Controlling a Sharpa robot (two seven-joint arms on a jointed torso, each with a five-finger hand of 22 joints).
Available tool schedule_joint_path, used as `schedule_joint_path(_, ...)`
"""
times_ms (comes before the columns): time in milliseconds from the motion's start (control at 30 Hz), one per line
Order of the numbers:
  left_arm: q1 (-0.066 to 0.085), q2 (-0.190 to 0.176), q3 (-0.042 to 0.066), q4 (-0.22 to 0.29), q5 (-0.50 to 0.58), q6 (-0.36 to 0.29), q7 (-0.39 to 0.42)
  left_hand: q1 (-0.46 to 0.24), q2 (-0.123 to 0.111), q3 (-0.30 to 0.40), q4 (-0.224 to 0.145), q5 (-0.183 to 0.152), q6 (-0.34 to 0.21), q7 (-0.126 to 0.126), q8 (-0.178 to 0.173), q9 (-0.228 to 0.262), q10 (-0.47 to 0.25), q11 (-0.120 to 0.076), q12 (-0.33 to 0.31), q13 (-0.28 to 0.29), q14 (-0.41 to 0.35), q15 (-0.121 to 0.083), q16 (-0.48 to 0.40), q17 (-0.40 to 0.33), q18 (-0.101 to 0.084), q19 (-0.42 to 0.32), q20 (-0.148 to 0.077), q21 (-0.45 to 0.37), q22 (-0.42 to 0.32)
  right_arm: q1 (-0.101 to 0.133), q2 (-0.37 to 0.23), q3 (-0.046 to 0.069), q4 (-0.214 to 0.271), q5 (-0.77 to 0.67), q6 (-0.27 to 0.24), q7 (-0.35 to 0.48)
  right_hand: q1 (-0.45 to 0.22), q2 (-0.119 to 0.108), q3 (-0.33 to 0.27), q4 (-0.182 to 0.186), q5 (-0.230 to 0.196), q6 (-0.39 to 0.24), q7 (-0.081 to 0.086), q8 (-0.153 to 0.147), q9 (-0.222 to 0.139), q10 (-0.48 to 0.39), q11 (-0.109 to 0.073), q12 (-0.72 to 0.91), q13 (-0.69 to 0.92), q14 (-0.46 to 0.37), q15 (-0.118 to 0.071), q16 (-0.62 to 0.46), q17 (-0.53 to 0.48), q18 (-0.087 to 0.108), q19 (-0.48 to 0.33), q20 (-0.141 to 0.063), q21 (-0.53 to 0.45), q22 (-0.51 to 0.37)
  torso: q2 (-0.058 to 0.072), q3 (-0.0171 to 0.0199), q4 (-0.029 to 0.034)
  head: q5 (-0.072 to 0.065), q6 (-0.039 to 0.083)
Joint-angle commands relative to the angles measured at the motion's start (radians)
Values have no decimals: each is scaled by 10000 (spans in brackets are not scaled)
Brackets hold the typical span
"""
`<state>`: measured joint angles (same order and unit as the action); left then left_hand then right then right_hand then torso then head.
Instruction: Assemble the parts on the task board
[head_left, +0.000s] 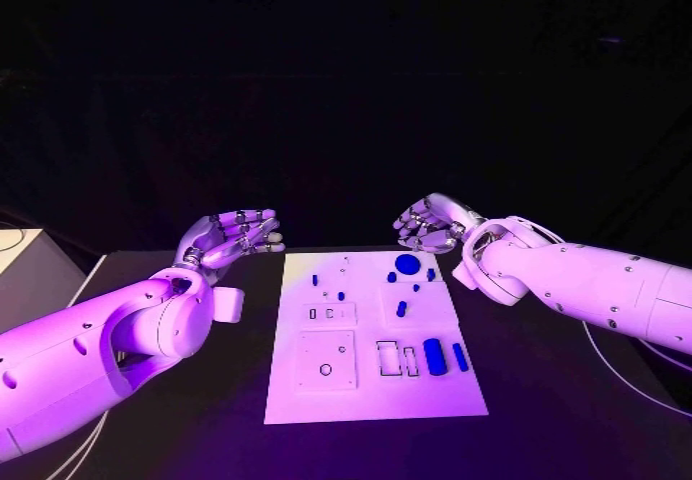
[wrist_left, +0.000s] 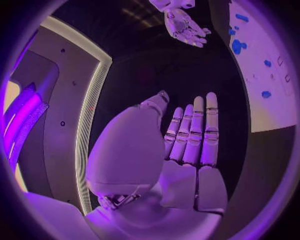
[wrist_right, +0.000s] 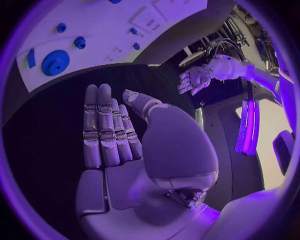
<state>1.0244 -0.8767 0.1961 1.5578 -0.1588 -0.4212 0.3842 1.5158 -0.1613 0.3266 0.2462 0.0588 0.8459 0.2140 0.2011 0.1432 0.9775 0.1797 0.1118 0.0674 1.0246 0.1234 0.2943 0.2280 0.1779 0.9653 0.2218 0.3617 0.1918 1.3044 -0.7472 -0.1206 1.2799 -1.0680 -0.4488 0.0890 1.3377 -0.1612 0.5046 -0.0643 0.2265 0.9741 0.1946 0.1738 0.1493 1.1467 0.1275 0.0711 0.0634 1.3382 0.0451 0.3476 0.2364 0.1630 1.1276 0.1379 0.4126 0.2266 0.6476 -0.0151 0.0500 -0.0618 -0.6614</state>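
Observation:
The white task board (head_left: 375, 395) lies in the middle of the black table. On it are a round blue gear (head_left: 408, 264), several small blue pieces (head_left: 401, 309) and two longer blue parts (head_left: 436, 356) near its right edge. My left hand (head_left: 238, 235) hovers beyond the board's far left corner, palm up and holding nothing; its fingers (wrist_left: 194, 132) are stretched out side by side. My right hand (head_left: 430, 225) hovers beyond the far right corner, near the gear (wrist_right: 55, 62), also empty with its fingers (wrist_right: 103, 125) straight. Each wrist view shows the other hand: the right one (wrist_left: 184, 25) and the left one (wrist_right: 194, 79).
Rectangular recessed plates (head_left: 326, 362) and narrow slots (head_left: 389, 357) sit in the board's near half. A pale surface (head_left: 22, 260) lies past the table's left edge. A thin cable (head_left: 620, 370) runs over the table at the right.

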Motion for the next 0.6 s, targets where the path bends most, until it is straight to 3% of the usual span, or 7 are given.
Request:
schedule_joint_path(33,-31,-143,65,425,-216,639,-51,-137,-6,100,-35,-43,93,194,-32,-23,103,-2,-97,-13,89,1,109,150,18,72,-43,222,132,56,4,8,79,-2839,747,-978,-135,-463,473,250,-145,845,-386,33,155,1149,-487,-91,37,1527,-631,4720,3258,3,1503,-582,3446,2696,261,-10,165,-178,23)
schedule_joint_path(67,-45,-193,88,551,-218,664,-61,-158,-18,120,-62,-42,96,195,-45,-28,117,-5,-132,-13,99,-9,156,215,14,78,-60,323,192,71,10,8,92,-3140,861,-1067,-138,-490,525,267,-151,862,-432,35,178,1188,-478,-83,46,1561,-589,5290,3852,-38,1669,-617,3958,3312,300,-19,189,-205,47)
schedule_joint_path(100,-56,-229,105,646,-219,683,-72,-167,-22,128,-73,-42,99,194,-49,-30,123,-6,-146,-13,104,-12,176,242,13,77,-67,363,217,81,18,9,97,-3367,954,-1130,-147,-583,666,309,-156,870,-447,28,245,1219,-525,-101,51,1690,-612,6982,5669,-267,2150,-598,5330,4976,331,-23,209,-232,42)
schedule_joint_path(133,-66,-260,123,736,-220,702,-85,-184,-26,143,-91,-43,103,195,-58,-34,135,-8,-169,-13,105,-17,207,289,10,74,-77,435,260,89,27,9,98,-3571,1045,-1189,-198,-699,725,364,-184,843,-439,11,295,1223,-525,-99,52,1659,-609,7698,6392,-370,2306,-571,5924,5704,355,-31,223,-302,24)
schedule_joint_path(300,-115,-385,223,1112,-223,771,-136,-225,-45,164,-128,-45,84,228,-92,-48,121,13,-235,-16,58,-8,244,374,0,58,-91,585,353,111,112,10,3,-4345,1453,-1457,-399,-899,765,579,-365,636,-357,-115,348,881,-431,-107,11,1695,-487,8852,7654,-557,2621,-519,6983,7058,476,-67,296,-396,56)
schedule_joint_path(600,-160,-527,388,1456,-327,761,-197,-393,-102,110,-126,-49,79,243,-133,-64,130,27,-315,-9,-13,6,312,524,-15,-20,-94,822,503,99,229,6,-129,-5012,2026,-1677,-424,-1081,753,764,-524,491,-349,-215,435,645,-384,-101,18,1652,-447,9547,8272,-703,2881,-439,7840,8157,638,-104,425,-522,23)
